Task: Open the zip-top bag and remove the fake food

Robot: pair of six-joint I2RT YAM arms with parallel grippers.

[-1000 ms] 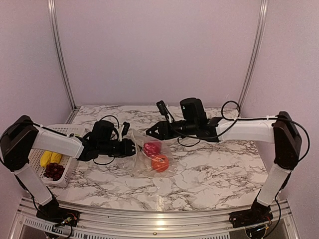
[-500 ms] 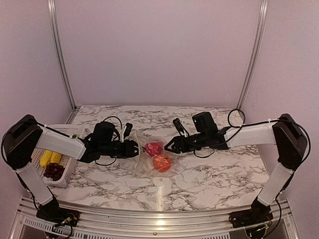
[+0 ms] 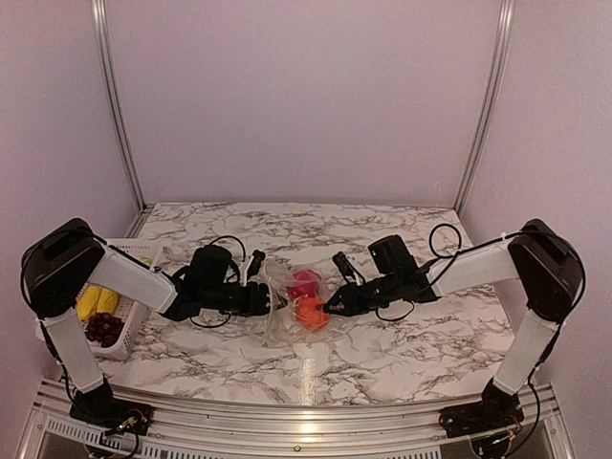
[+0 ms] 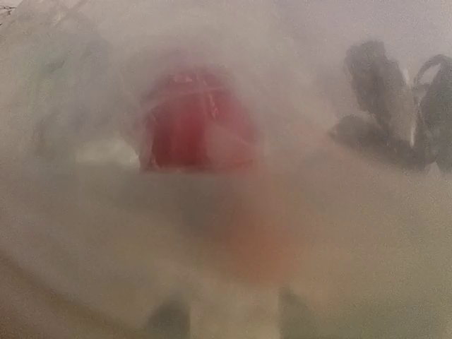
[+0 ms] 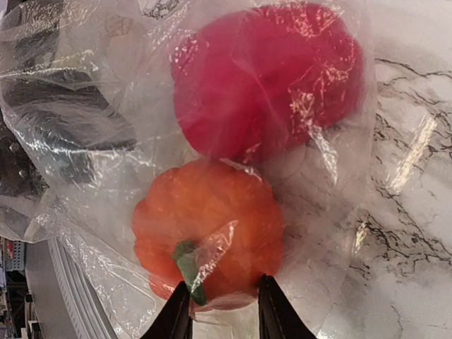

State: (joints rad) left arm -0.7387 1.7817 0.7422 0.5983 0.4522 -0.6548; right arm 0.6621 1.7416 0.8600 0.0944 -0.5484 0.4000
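Note:
The clear zip-top bag (image 3: 287, 320) lies mid-table with a red round piece (image 3: 304, 283) and an orange piece (image 3: 309, 312) inside. My left gripper (image 3: 267, 299) is at the bag's left edge. Its wrist view is fogged by plastic close to the lens, showing the red piece (image 4: 194, 131) and an orange blur (image 4: 263, 240). My right gripper (image 3: 331, 306) is low at the orange piece's right side. In the right wrist view its gripper (image 5: 224, 311) stands a little open, the fingertips (image 5: 182, 311) over the near edge of the orange piece (image 5: 208, 229) under the bag film (image 5: 85, 148). The red piece (image 5: 268, 78) lies beyond.
A white lattice basket (image 3: 134, 251) stands at the left table edge with a yellow banana piece (image 3: 96, 304) and a dark grape bunch (image 3: 103, 328) in it. The right gripper shows as a dark shape (image 4: 395, 106) in the left wrist view. Walls close in on the left, back and right.
My right gripper has pulled back to the right and dropped low to the orange piece. My left gripper has shifted slightly right and nearer, and the bag has moved with it.

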